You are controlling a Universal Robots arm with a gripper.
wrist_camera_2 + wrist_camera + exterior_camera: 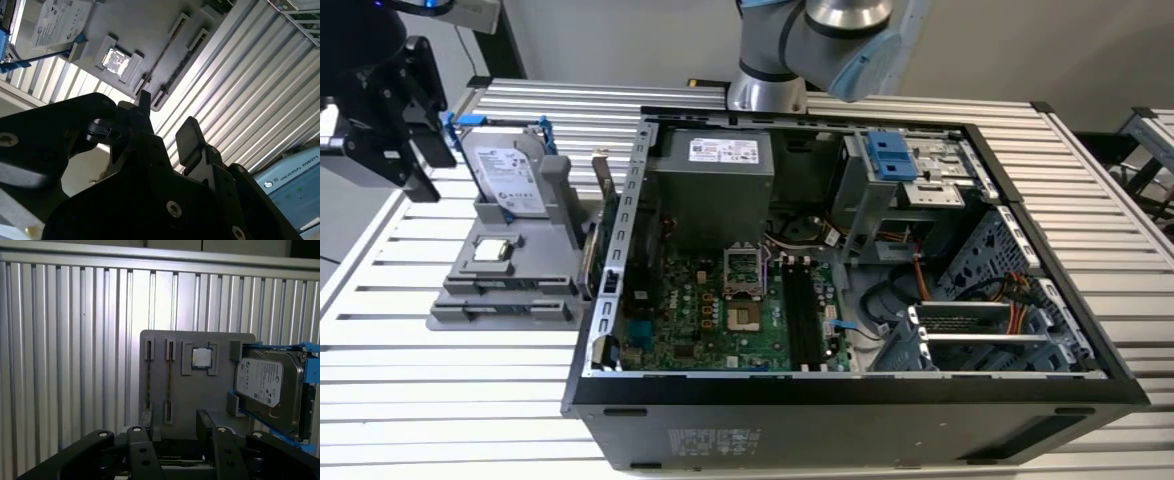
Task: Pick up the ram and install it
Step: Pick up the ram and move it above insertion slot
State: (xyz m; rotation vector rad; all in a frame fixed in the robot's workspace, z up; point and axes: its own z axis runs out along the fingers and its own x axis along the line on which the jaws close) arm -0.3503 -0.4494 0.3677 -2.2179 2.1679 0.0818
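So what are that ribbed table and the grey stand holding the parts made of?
The table looks like bare metal, probably aluminium: silvery ribbed slats with a soft sheen. The stand looks like matte grey plastic, possibly printed: even dull colour, no glint, slots and pockets formed into it. Neither is certain from looks alone.

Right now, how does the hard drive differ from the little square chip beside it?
The hard drive is large and oblong; the processor chip is small and square. The hard drive stands propped in a blue frame; the chip lies flat in a recess. Both are silver, on the grey holder.
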